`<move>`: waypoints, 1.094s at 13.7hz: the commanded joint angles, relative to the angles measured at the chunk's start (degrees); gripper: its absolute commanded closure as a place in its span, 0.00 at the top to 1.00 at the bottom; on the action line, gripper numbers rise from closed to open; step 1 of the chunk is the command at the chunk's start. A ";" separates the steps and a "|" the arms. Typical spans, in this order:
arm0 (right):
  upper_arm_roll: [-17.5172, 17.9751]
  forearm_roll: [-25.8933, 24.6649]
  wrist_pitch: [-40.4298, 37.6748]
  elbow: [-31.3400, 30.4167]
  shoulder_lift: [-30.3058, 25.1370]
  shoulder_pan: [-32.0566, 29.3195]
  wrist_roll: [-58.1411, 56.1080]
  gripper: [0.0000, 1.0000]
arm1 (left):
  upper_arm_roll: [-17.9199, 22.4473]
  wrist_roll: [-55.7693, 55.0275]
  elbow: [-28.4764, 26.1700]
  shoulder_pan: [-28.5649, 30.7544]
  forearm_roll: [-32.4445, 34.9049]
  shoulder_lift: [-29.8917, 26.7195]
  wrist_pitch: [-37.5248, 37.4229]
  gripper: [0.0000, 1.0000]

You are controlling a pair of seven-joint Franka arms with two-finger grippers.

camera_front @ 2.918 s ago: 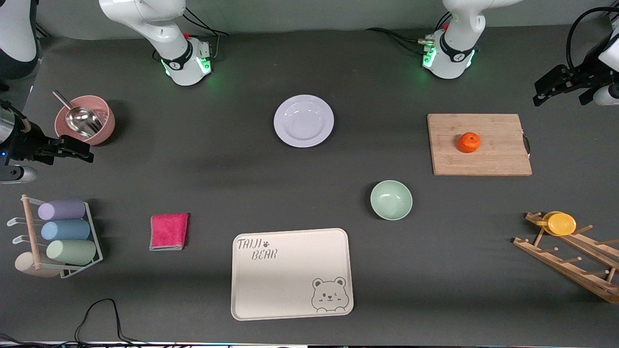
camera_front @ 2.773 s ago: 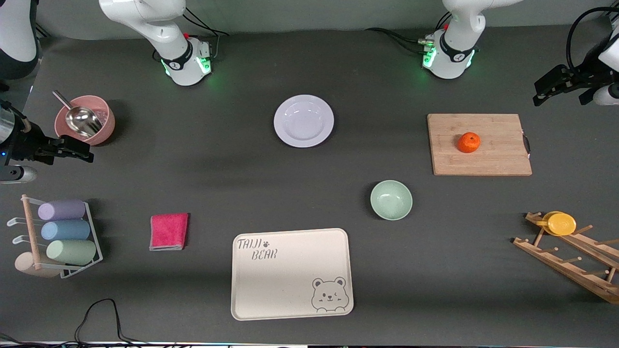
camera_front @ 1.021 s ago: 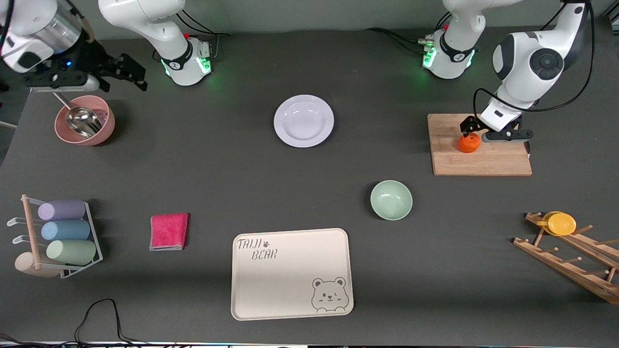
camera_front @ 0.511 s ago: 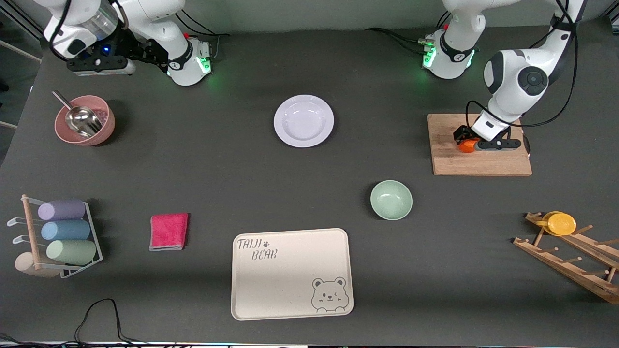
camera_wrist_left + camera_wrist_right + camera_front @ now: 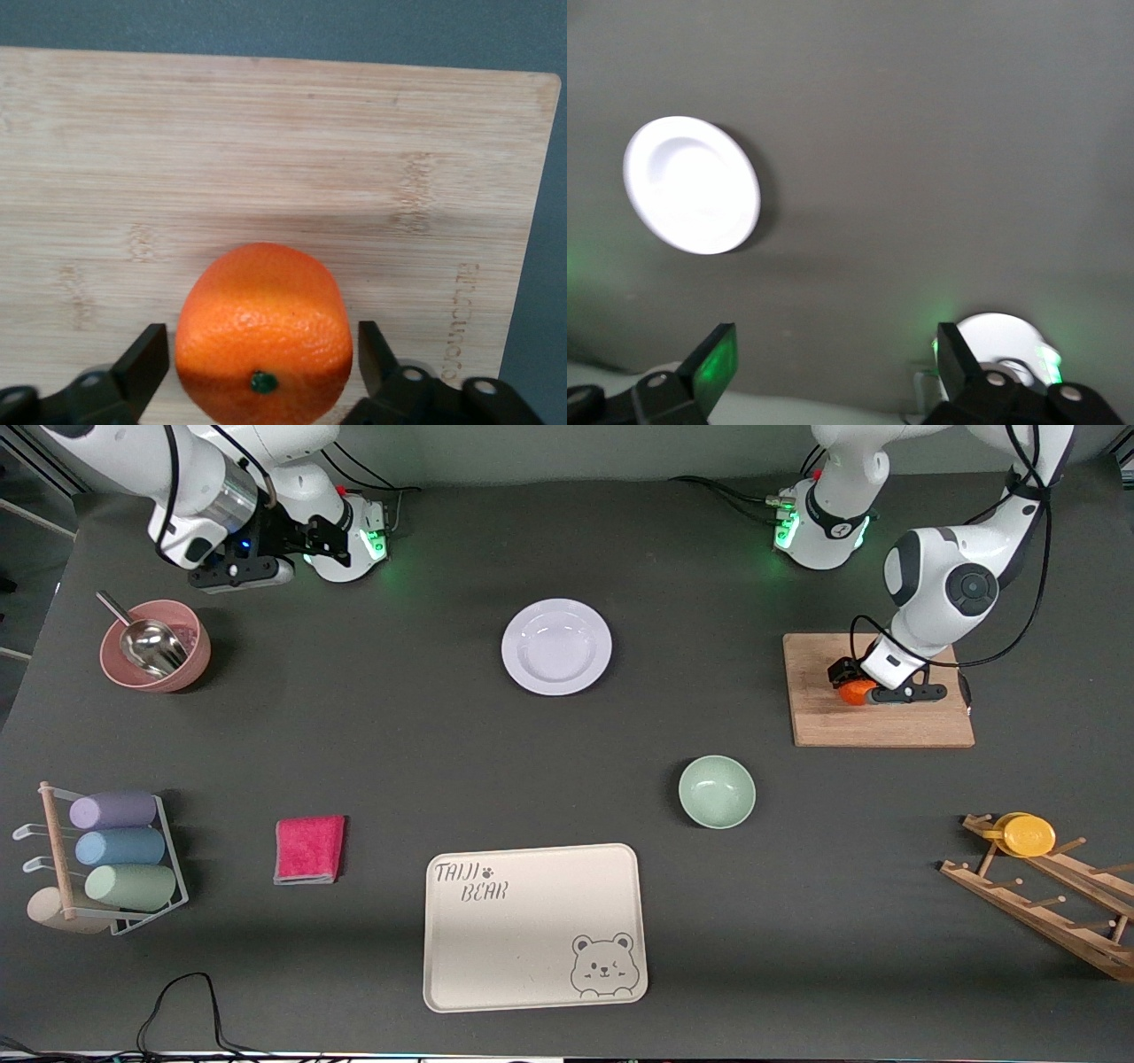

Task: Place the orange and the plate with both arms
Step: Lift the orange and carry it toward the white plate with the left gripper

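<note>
Orange (image 5: pixel 263 332), small, round and bright, sits on the bamboo cutting board (image 5: pixel 877 717) toward the left arm's end of the dark desk (image 5: pixel 399 735); we see the left pincer (image 5: pixel 263 372) straddling it, fingers spread and apparently not yet clamped. We judge it low for a side grasp. The right pincer (image 5: pixel 306 545), released, hangs near its own base. The pale lavender round plate (image 5: pixel 556 646) lies apart, with bare desk around its rim.
</note>
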 commanded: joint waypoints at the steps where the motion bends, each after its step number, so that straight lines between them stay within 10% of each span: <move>1: -1.38 6.16 7.12 -6.73 0.10 -0.02 -7.51 1.00 | -0.27 -0.33 -1.62 0.51 0.64 -1.28 1.06 0.00; 5: -2.78 19.07 15.30 -12.36 6.07 -0.10 -22.19 1.00 | -0.27 1.16 -0.13 0.51 0.64 -3.90 -2.25 0.00; 15: -11.04 54.32 20.42 -18.53 30.06 0.25 -72.37 1.00 | -0.71 -0.67 32.72 -8.79 -12.00 -20.79 -63.60 0.00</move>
